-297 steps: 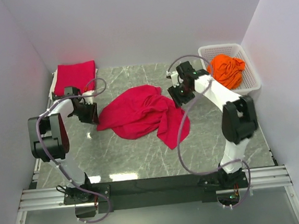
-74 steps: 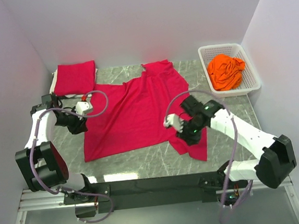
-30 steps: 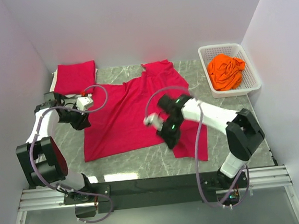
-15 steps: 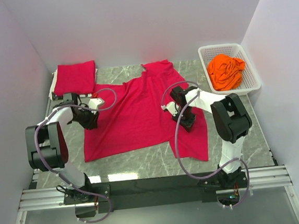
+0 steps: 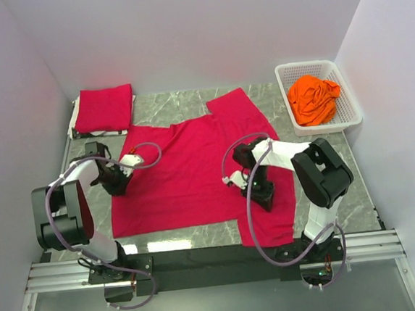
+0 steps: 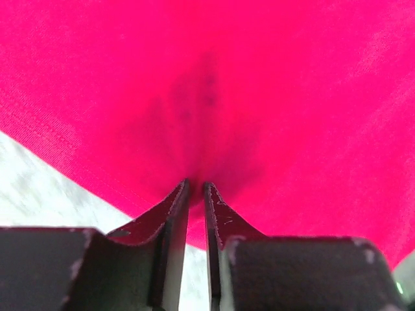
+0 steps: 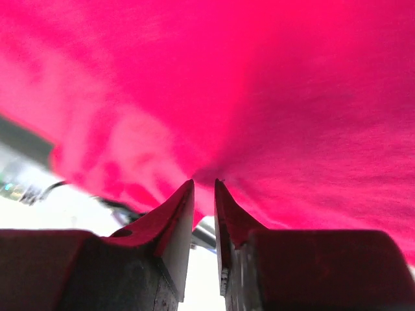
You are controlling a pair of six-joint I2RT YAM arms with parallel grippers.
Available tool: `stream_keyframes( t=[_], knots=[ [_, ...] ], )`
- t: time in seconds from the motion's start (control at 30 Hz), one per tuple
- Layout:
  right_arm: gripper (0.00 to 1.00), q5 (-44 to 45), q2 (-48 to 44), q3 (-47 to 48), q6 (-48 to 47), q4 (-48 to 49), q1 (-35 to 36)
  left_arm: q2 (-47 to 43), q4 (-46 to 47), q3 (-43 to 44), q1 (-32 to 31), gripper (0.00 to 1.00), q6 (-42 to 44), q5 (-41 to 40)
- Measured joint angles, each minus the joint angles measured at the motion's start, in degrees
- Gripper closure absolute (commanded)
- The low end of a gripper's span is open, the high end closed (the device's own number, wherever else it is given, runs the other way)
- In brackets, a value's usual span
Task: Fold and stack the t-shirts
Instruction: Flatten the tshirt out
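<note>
1. Left gripper [image 5: 117, 182] is clamping the left edge of the spread crimson shirt [image 5: 187, 168]. In its wrist view the cloth is puckering into the nearly closed fingers [image 6: 174, 208].
2. Right gripper [image 5: 259, 192] is likewise pinching the same shirt near its right side, with creases running into its fingertips [image 7: 181, 201].
3. Compared with half a second ago, both arms are drawing back toward their bases. The shirt is sliding with them across the marble table [image 5: 160, 109]. Its hem is now lying closer to the near edge, and the body is looking flatter and squarer.
4. Judging from this, the spreading step is nearly ending and folding is coming next. The right sleeve and lower right corner are still hanging unevenly.
5. Folded crimson shirts [image 5: 103, 108] are sitting as a neat rectangular pile at the far left corner, right beside the spread shirt.
6. An orange shirt [image 5: 313, 97] is lying crumpled in the white lattice basket [image 5: 298, 67] at the far right, waiting its turn.
7. Material-wise, the cloth is behaving as thin, soft, matte knit, wrinkling easily under the pinch. The table is looking smooth and glossy, probably letting the fabric slide freely.
</note>
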Motion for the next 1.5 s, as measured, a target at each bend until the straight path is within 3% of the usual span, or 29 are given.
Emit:
stream_keyframes(
  t=[0.1,0.2,0.33,0.53,0.8,1.0,1.27,1.5],
  knots=[
    [0.72,-4.4,-1.3,1.0,-1.0,-3.3,1.2,-0.3,-5.0,0.4,3.4,0.78,2.2,-0.6],
    [0.72,-6.1,-2.2,6.6,-1.2,-4.8,-2.4,1.0,-11.3,3.1,6.6,0.73,3.5,-0.9],
    [0.72,-5.7,-1.9,17.4,0.2,-2.3,-9.7,5.0,-16.2,13.7,7.4,0.69,1.7,2.1],
    [0.74,-1.9,4.9,30.6,5.2,3.3,-17.6,13.0,-11.9,28.1,7.3,0.68,-7.3,8.3],
    [0.78,2.1,20.5,46.5,9.7,7.7,-20.2,21.1,-2.4,32.4,7.2,0.69,-20.9,9.9],
    [0.81,3.5,27.6,55.7,11.1,9.5,-20.2,22.6,2.7,33.1,5.2,0.7,-26.6,10.0],
    [0.84,6.3,32.3,56.4,10.8,9.4,-20.2,23.6,7.3,31.6,-0.7,0.73,-30.1,6.7],
    [0.85,7.7,30.8,52.5,9.6,9.6,-20.2,25.6,7.3,30.1,-0.3,0.75,-29.8,3.0]
  ],
)
